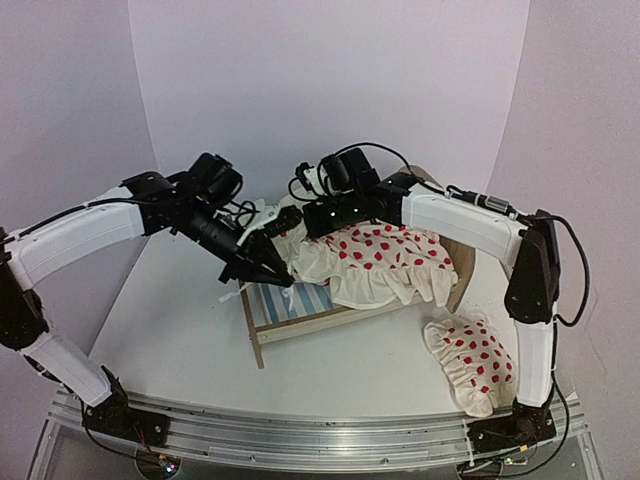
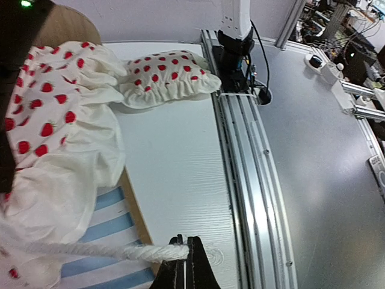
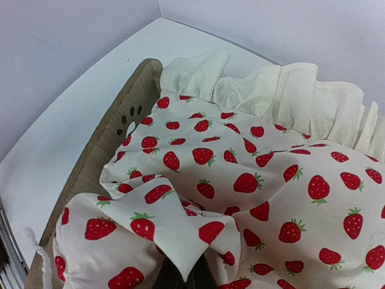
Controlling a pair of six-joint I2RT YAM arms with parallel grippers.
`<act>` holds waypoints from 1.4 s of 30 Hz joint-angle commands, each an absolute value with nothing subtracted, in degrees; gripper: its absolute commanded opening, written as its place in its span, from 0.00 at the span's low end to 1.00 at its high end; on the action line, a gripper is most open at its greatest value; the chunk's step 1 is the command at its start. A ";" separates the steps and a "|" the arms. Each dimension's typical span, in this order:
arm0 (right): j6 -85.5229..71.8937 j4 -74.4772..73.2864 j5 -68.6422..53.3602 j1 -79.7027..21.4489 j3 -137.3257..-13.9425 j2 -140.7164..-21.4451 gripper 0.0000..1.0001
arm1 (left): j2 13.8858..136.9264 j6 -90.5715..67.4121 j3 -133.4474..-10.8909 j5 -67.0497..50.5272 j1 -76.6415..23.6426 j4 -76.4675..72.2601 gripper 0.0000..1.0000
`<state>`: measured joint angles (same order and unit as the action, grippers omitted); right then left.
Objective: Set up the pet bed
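Broadly, the white bench (image 1: 180, 330) is carrying everything, with both arms reaching in over its middle. The bed (image 1: 262, 340) is sitting near the bench's centre, between the two arms and set at an angle. Its rounded headboard (image 3: 129, 117) is pointing to the right rear, and its low foot end, with the paw-print cutout, is facing the left arm. The striped mattress (image 1: 300, 300) is lying inside the frame, showing only at the foot end.

The strawberry blanket (image 1: 385, 255) is covering the rest of the bed. It is bunching in folds over the mattress, and its ruffle is spilling over the near rail. The matching pillow (image 1: 470, 365) is lying on the bench off the bed, near the right arm's base and apart from the frame.

The left gripper (image 2: 187, 244) is hanging over the foot end with its jaws pressed together. It is pinching the end of a white twisted cord (image 2: 90, 250), which is running taut across the mattress to the blanket's edge.

The right gripper (image 1: 287, 222) is reaching across from the headboard side to the blanket's far edge. Its jaws are closed too. In the right wrist view they are mostly hiding under a fold of blanket, which they are apparently nipping.
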<state>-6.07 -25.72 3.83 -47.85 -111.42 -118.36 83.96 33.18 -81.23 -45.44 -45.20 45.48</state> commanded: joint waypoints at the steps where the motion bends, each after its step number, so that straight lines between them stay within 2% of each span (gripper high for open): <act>1: -6.44 -24.18 2.46 -47.68 -114.14 -119.25 0.00 | 92.39 33.19 -85.16 -47.76 -50.58 48.00 0.00; 2: -6.36 -24.11 2.40 -47.68 -113.94 -119.14 0.00 | 93.35 34.50 -85.09 -46.53 -51.56 48.35 0.01; 3: -6.33 -24.02 2.25 -47.65 -113.84 -119.10 0.00 | 94.49 37.44 -85.18 -45.43 -52.49 49.44 0.07; 5: -6.19 -23.93 1.68 -47.64 -113.71 -118.96 0.00 | 95.45 43.07 -85.63 -43.34 -53.93 52.58 0.47; 6: -6.23 -23.91 1.20 -47.67 -113.49 -118.72 0.00 | 95.22 46.26 -85.71 -42.20 -54.13 54.73 0.61; 7: -6.33 -23.85 0.78 -47.67 -112.96 -118.41 0.00 | 94.85 48.11 -85.83 -40.94 -54.10 56.46 0.70; 9: -6.72 -23.81 -0.46 -47.65 -111.68 -117.67 0.00 | 93.49 49.15 -86.17 -37.65 -53.55 58.70 0.77; 14: -8.49 -23.28 -3.71 -47.64 -108.19 -115.42 0.00 | 88.97 44.20 -88.36 -36.11 -41.41 56.59 0.75; 17: -9.15 -22.67 -3.86 -47.77 -105.91 -113.91 0.00 | 89.13 46.27 -91.14 -32.71 -38.75 59.06 0.71; 22: -9.66 -21.22 -3.69 -47.73 -103.38 -112.43 0.00 | 88.88 47.54 -89.04 -28.17 -38.63 59.46 0.73; 25: -9.75 -20.87 -4.19 -47.77 -102.97 -112.19 0.00 | 90.72 43.99 -87.08 -18.42 -38.58 53.51 0.65; 28: -9.82 -20.48 -4.20 -47.75 -102.73 -112.04 0.00 | 94.19 44.34 -88.69 -13.36 -38.60 54.91 0.59; 31: -9.76 -20.04 -4.54 -47.78 -102.74 -111.97 0.00 | 95.99 45.51 -88.51 -11.00 -38.56 55.11 0.62; 36: -9.78 -19.04 -4.73 -47.75 -102.26 -111.91 0.00 | 98.05 48.70 -87.73 -11.51 -38.69 58.01 0.66; 42: -9.72 -18.71 -4.55 -47.75 -101.98 -111.84 0.00 | 101.17 49.25 -90.39 -16.54 -38.87 64.43 0.55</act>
